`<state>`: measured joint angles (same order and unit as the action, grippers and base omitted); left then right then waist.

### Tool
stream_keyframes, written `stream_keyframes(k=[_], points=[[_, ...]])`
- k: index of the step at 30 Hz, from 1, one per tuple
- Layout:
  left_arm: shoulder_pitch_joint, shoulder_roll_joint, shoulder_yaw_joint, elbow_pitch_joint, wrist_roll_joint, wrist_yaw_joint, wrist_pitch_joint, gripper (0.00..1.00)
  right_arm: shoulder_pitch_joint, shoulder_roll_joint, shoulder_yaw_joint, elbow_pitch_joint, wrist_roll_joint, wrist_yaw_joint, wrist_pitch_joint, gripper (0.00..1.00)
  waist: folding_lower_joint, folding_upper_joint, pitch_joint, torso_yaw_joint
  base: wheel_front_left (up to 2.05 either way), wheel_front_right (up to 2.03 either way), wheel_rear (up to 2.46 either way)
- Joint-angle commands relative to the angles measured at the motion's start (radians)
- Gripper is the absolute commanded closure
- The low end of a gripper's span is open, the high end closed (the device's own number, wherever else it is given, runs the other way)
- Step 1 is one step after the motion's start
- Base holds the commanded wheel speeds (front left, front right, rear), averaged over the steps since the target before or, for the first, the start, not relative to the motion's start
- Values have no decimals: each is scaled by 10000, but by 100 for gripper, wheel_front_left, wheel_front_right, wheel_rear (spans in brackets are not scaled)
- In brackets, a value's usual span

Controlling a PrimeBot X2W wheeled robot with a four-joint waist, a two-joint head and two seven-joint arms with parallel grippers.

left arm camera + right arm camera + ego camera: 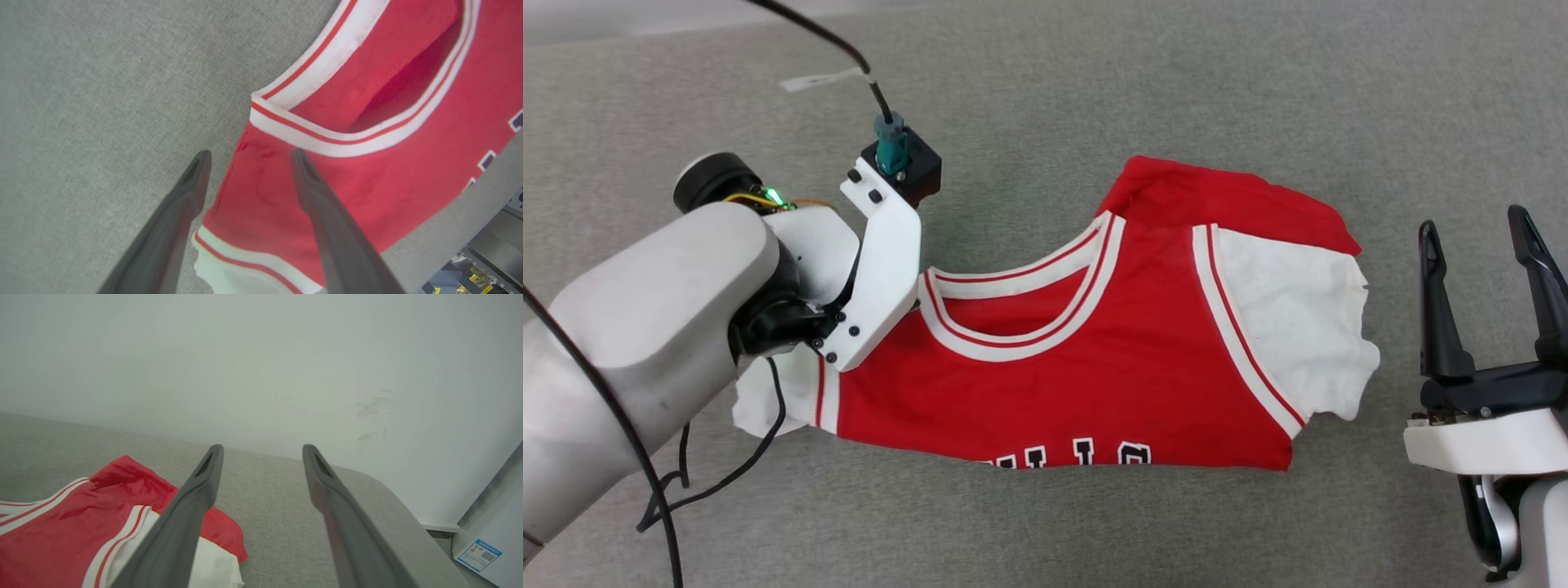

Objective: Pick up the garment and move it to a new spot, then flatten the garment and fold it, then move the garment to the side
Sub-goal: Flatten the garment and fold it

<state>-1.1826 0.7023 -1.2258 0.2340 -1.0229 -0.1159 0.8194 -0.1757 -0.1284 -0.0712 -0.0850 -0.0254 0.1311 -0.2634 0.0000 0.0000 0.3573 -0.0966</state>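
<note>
Left gripper (pixel 249 157) hovers spread over the garment (pixel 1094 359) at its left shoulder edge, placed, I judge, to pinch there; garment lies partly folded on the grey surface (pixel 1094 82); right gripper (pixel 1474 227) stands spread just beyond its right sleeve.

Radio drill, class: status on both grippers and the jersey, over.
Left gripper open, over jersey shoulder. Right gripper open, empty, beside the white sleeve. Jersey lies folded on grey fabric. Black cable dangles by left arm.
</note>
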Motion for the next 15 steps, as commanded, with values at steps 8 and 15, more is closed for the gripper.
stream_keyframes(k=[8,15], points=[[682,-288,-537,707,212,-130,863,0,-320,140,97,20,-22,-7,-19,0,0,0,502,-551,0,0,0],[976,-402,-644,690,325,-140,226,100,-246,146,36,70,-80,-7,-19,0,0,0,320,-531,0,0,0]])
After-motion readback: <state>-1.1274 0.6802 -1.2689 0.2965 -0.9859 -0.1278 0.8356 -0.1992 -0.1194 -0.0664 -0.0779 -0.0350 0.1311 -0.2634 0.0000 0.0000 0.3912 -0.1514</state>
